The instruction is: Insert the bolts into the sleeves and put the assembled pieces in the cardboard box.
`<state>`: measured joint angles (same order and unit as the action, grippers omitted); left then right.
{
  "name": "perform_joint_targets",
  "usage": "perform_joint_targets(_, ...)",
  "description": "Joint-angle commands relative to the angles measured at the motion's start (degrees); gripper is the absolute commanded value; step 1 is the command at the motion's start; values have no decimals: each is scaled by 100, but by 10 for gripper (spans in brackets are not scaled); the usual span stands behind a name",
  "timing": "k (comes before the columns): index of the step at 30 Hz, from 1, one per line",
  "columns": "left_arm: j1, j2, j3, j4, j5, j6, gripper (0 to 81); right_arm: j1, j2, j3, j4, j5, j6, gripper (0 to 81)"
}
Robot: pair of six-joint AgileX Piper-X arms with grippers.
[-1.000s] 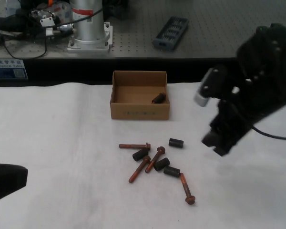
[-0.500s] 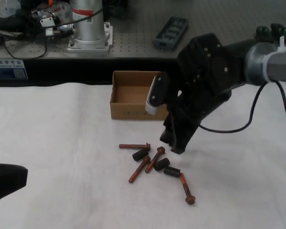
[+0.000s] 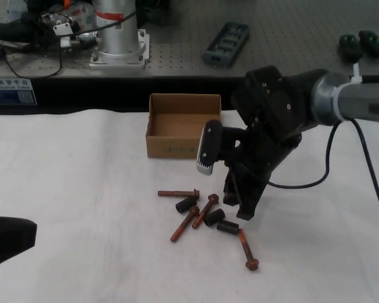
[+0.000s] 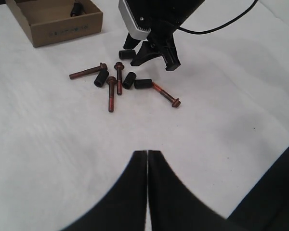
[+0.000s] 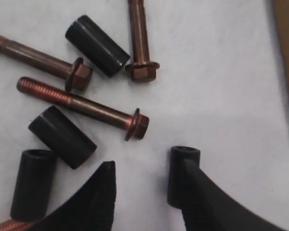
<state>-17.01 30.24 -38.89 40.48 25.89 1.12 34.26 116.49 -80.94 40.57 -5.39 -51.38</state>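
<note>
Several rusty bolts and black sleeves lie scattered on the white cloth in front of the cardboard box. My right gripper hangs low over the right side of the pile, open. In the right wrist view its fingers hover near one black sleeve, which lies partly hidden behind the right-hand finger. A bolt lies just beyond. The box holds one dark piece. My left gripper stays shut over bare cloth, well short of the pile.
A metal post base and a dark ribbed block stand on the perforated bench behind the cloth. Cables lie at the back left. Bare white cloth stretches to the left and right of the pile.
The right arm swung in from the right side and came down over the pile, so its open fingers now hover near the sleeve nearest the box. The left arm has not moved.
</note>
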Motion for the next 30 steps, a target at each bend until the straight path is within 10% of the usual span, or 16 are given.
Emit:
perform_joint_targets(1,-9,-35,-23,-49,9,-72,7,-55,45,-57,21,37,-66,322)
perform_joint_targets(30,-9,163,-23,-72,-323,-72,7,-223,402,-57,-364,401,-142,321)
